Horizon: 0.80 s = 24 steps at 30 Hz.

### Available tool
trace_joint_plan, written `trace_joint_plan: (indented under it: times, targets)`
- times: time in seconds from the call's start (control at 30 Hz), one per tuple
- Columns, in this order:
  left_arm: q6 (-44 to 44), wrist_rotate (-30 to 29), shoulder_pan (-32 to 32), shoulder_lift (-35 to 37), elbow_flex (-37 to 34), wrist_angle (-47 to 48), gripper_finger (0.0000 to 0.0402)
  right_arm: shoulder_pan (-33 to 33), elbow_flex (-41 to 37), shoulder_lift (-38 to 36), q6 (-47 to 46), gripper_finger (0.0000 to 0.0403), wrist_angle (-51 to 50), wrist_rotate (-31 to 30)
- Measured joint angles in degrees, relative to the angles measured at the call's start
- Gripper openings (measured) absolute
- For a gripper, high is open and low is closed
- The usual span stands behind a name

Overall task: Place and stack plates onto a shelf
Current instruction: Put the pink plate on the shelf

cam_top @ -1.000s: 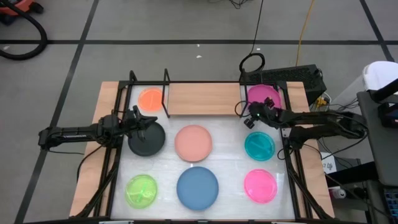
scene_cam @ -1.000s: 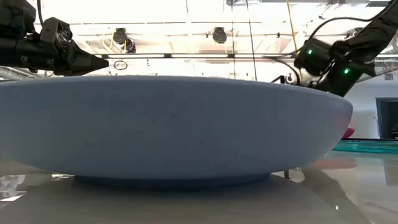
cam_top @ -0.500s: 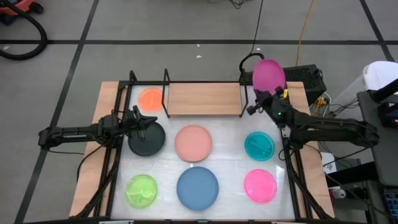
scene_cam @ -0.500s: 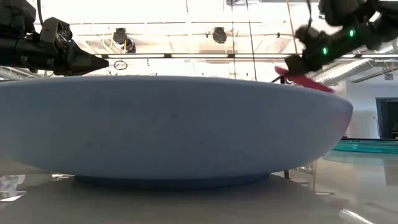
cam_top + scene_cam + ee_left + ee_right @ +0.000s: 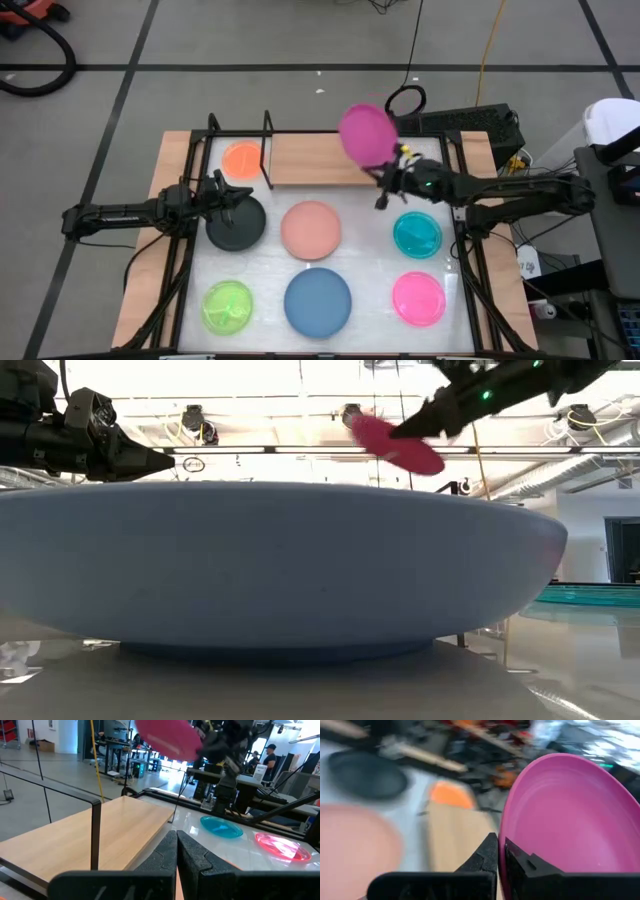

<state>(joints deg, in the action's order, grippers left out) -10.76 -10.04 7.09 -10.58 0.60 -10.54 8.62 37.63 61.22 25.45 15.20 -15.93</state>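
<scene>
- Eight plates in all, one of each colour.
- One magenta plate, its rim between the fingers of the right gripper, up in the air.
- One black plate, just beside the fingertips of the left gripper.
- One orange plate, a little beyond those same fingers.
- One salmon plate, between the two grippers.
- One teal plate, near the right fingers.
- One lime green plate, one blue plate and one hot pink plate, well apart from both pairs of fingers.
- One wooden shelf, below the lifted plate.
- Two arms, two grippers.
</scene>
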Motion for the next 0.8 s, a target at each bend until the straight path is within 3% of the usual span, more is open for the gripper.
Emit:
trace_joint_plan:
  times: [0.4, 0.8]
  targets:
    - [-0.01, 0.0, -0.02, -0.01, 0.0, -0.01, 0.0004, 4.51, 0.0, 19.86, -2.19, 0.0, 0.38, -0.43]
    - [0.01, 0.0, 0.0, 0.01, 0.0, -0.01, 0.0004, 6.8, 0.0, 27.02, -4.82, 0.0006, 4.1, -0.12]
